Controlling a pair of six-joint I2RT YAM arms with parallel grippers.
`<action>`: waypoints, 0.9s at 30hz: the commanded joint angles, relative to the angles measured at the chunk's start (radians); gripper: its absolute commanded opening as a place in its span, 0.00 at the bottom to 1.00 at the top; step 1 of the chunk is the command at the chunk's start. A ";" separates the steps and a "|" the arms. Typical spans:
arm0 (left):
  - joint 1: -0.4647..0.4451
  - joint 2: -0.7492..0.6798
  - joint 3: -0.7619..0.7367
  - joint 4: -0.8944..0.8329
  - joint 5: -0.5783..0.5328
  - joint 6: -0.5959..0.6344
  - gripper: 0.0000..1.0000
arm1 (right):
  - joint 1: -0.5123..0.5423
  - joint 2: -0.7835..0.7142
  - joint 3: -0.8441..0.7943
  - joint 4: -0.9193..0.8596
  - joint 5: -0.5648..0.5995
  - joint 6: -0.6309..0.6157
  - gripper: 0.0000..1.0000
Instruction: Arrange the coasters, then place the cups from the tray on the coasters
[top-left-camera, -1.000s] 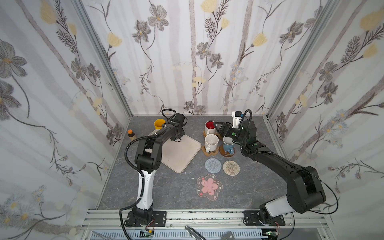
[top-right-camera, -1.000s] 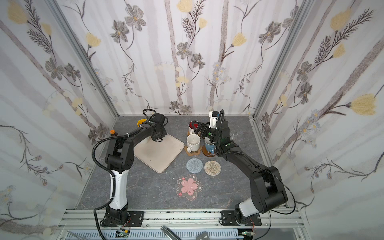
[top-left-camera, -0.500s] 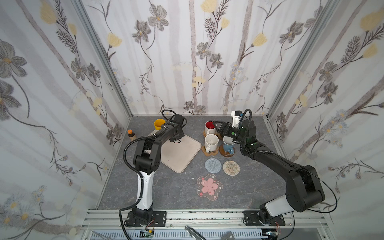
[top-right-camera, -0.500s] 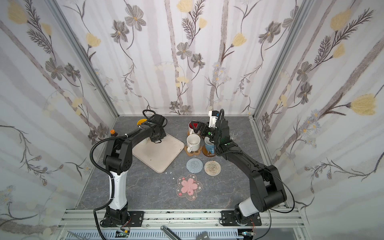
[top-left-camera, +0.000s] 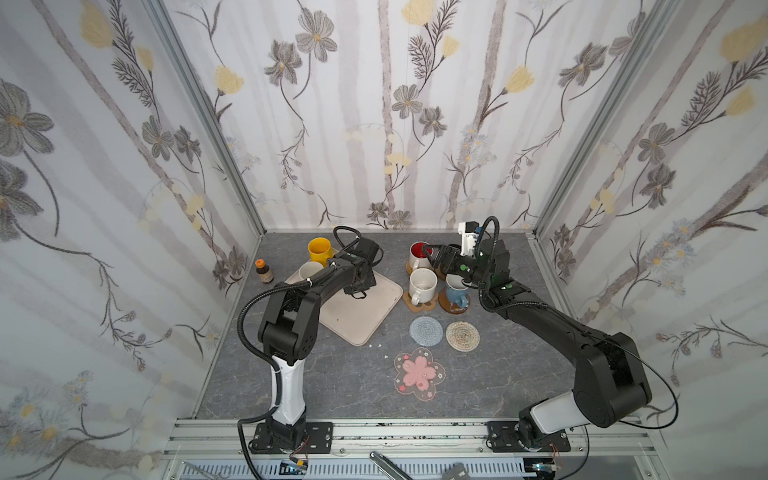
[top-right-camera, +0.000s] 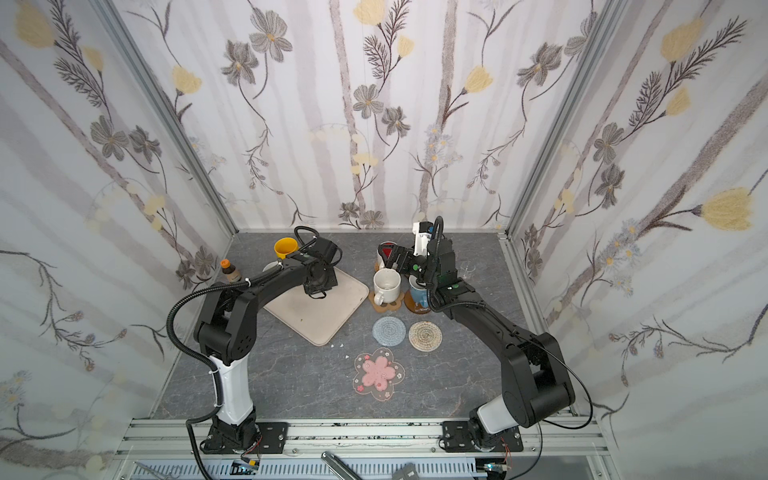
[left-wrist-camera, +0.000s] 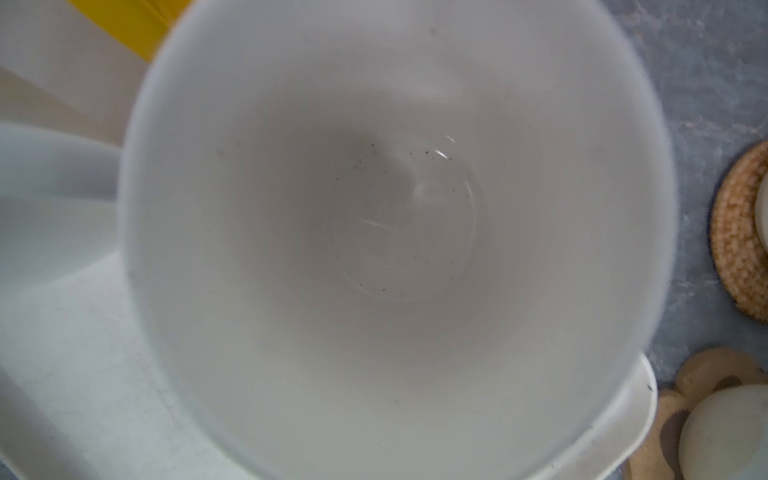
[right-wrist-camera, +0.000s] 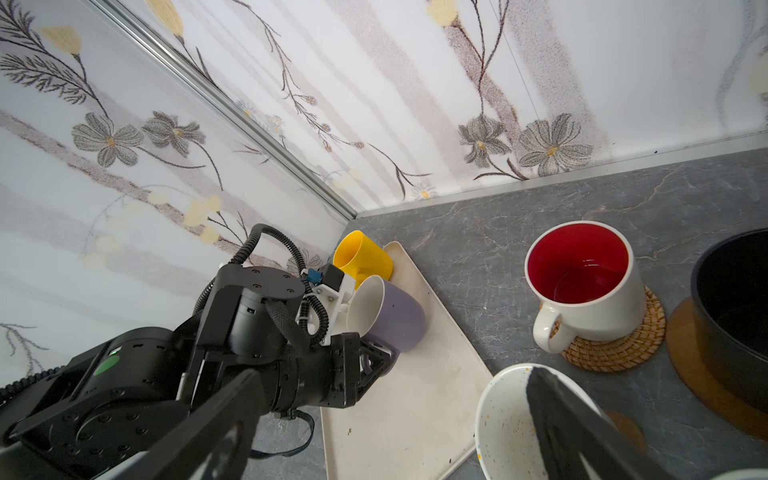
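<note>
My left gripper (right-wrist-camera: 372, 355) is shut on the lavender-grey cup (right-wrist-camera: 388, 318), which tilts over the beige tray (top-left-camera: 365, 318); its pale inside (left-wrist-camera: 395, 232) fills the left wrist view. A yellow cup (top-left-camera: 319, 249) and a cream-white cup (top-left-camera: 309, 270) stand at the tray's far end. My right gripper (right-wrist-camera: 395, 428) is open above the filled coasters. The red-inside cup (right-wrist-camera: 582, 286) sits on the woven rattan coaster (right-wrist-camera: 615, 349), the black cup (right-wrist-camera: 735, 316) on a brown wooden round (right-wrist-camera: 698, 374), the speckled cream cup (top-left-camera: 422, 284) on the paw-print coaster (top-left-camera: 419, 306), and the blue cup (top-left-camera: 455, 293) on a wooden round (top-left-camera: 455, 306).
The grey-blue knitted coaster (top-left-camera: 426, 331), beige braided coaster (top-left-camera: 462, 336) and pink blossom coaster (top-left-camera: 419, 373) lie bare in front of the cups. An orange-capped brown bottle (top-left-camera: 264, 271) stands by the left wall. Both arms work close to the back wall.
Both arms have shifted only slightly. The left gripper keeps its hold on the lavender-grey cup and the right gripper stays open.
</note>
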 joint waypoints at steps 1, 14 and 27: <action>-0.030 -0.036 -0.029 0.023 -0.024 -0.025 0.00 | 0.005 -0.029 -0.013 -0.038 0.021 -0.023 1.00; -0.148 -0.148 -0.228 0.112 -0.027 -0.117 0.00 | 0.035 -0.203 -0.144 -0.162 0.112 -0.071 1.00; -0.152 -0.170 -0.287 0.175 -0.015 -0.132 0.54 | 0.083 -0.280 -0.154 -0.304 0.190 -0.127 1.00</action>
